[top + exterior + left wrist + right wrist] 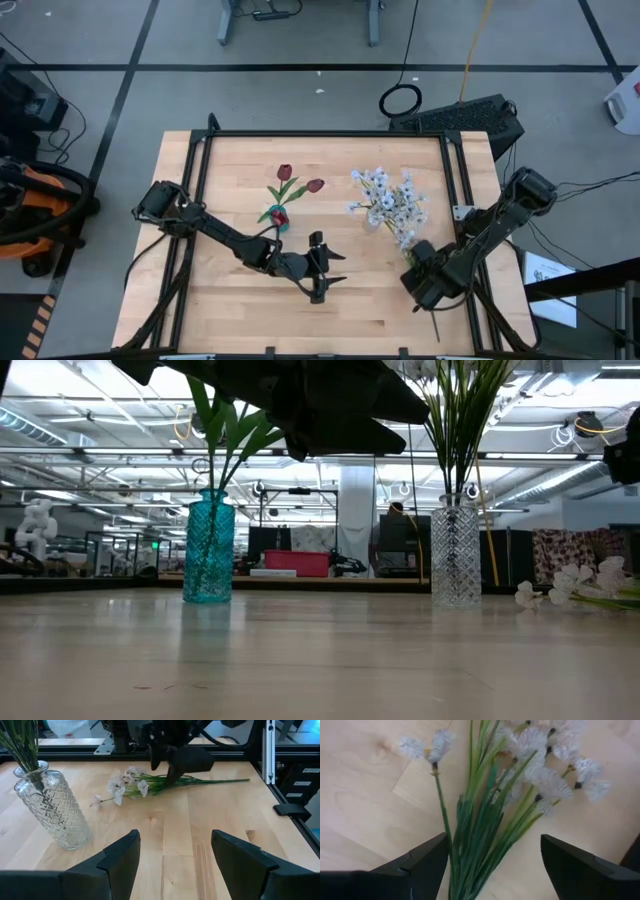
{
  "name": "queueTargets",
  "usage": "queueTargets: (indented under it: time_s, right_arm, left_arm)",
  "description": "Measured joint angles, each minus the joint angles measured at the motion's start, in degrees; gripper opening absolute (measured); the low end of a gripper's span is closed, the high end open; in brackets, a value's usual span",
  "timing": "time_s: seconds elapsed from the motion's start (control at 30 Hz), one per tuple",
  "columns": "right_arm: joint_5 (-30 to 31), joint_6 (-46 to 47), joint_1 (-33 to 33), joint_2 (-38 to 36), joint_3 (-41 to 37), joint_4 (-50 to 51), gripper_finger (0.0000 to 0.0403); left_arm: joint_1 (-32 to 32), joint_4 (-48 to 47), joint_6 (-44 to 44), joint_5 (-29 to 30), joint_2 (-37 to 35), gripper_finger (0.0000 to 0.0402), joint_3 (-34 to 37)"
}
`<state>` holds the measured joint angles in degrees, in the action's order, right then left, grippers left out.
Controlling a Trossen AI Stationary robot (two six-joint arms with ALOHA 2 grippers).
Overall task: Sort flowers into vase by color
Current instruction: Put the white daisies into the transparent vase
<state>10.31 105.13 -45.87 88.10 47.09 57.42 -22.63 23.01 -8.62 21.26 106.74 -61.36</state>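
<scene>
Table [230, 300]: teal vase [209, 546] mid-table holds red tulips [285, 172]; clear vase [456, 552] toward the right edge holds white sprays. One white spray [150, 784] lies flat by the right edge. Right gripper [492, 865] is spread over its stems; left gripper [172, 855] is spread, empty, near the front edge. Judged light and floppy; pinch the bundled stems. Blossom heads cut off in the low view.

Open wood along the table's [220, 300] near-left and far edges — easy passage there. Mid-table, two vases block the way: the teal vase [279, 219] left of centre, the clear vase [405, 238] right of centre, with a bare lane between them. A white spray [150, 784] lies across the near-right corner.
</scene>
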Motion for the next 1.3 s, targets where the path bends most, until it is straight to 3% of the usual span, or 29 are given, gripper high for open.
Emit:
queueTargets:
  time_s: [0.27, 0.43, 0.57, 0.8, 0.87, 1.1, 1.3]
  right_arm:
    - [0.3, 1.9, 0.0, 0.2, -5.2, -11.1, 0.0276]
    - [0.6, 2.2, 0.0, 0.1, -5.7, -11.4, 0.0237]
    - [1.4, 2.2, 0.0, 0.1, -5.8, -11.3, 0.0181]
    - [4.5, 2.2, -0.8, 0.2, -6.0, -12.6, 0.0036]
    - [5.5, 1.7, -1.5, 0.3, -6.0, -13.7, 0.0012]
    - [7.2, -0.9, -5.5, 0.4, -0.3, -15.9, 0.0004]
    - [19.6, -8.7, -9.8, 0.4, 10.2, -16.5, 0.0003]
  left_arm:
    - [-0.6, 0.0, 0.0, 0.0, 0.0, 0.0251, 0.0]
    - [-1.3, 0.0, 0.0, 0.0, -0.1, 0.0251, 0.0]
    - [-1.5, 0.0, -0.1, 0.0, -0.1, 0.0251, 0.0]
    - [-1.9, 0.0, -1.6, 0.0, -0.1, 0.0251, 0.0]
    - [-2.3, 0.2, -1.6, 0.0, -0.1, 0.0251, 0.0]
    - [-4.2, 2.8, -1.6, 0.0, -0.1, 0.0251, 0.0]
    - [-5.7, 7.0, -2.8, 0.0, -0.1, 0.0251, 0.0]
